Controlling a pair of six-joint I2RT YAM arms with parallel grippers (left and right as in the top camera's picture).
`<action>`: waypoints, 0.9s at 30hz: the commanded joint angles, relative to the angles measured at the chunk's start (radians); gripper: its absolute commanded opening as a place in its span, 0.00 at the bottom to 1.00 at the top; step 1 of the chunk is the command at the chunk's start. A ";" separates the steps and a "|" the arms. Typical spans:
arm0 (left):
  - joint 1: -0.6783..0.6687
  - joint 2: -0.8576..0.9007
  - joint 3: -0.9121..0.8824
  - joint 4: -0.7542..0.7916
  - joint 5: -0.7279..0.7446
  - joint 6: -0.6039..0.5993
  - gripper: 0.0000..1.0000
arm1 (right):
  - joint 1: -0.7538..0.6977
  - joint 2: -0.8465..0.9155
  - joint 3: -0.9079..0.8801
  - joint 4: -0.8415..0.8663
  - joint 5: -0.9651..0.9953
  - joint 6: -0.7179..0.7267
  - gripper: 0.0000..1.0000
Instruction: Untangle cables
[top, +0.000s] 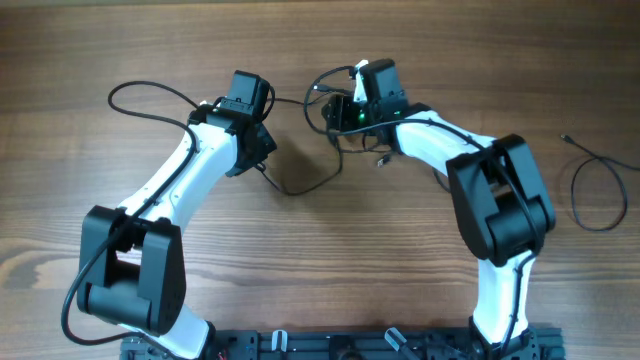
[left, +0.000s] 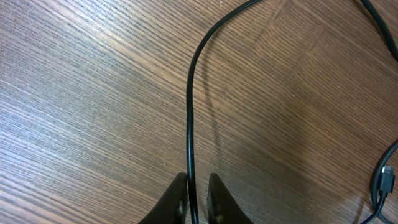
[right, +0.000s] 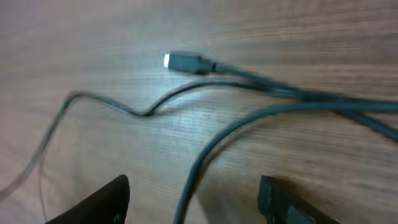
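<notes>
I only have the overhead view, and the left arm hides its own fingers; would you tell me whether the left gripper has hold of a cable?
Observer: Yes. The left wrist view shows the left gripper shut on a black cable, which runs straight out from between its fingertips.
Operator: Thank you. And the right gripper?
Observer: The right gripper is wide open. A dark cable lies between its fingers, touching neither.
Operator: Is a plug nearby?
Observer: A plug with a silvery tip lies farther out, past that cable.

Thin dark cables (left: 188, 124) — loosely looped, partly bunched, one apart.
</notes>
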 joint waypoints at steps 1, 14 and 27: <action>-0.004 -0.002 -0.002 -0.003 -0.013 0.008 0.15 | -0.002 0.083 0.002 0.058 0.028 0.140 0.69; -0.004 -0.002 -0.002 -0.004 -0.013 0.009 0.18 | -0.010 0.179 0.002 0.111 0.084 0.259 0.29; -0.004 -0.002 -0.002 0.003 -0.013 0.009 0.18 | -0.162 -0.205 0.002 -0.182 -0.124 -0.079 0.04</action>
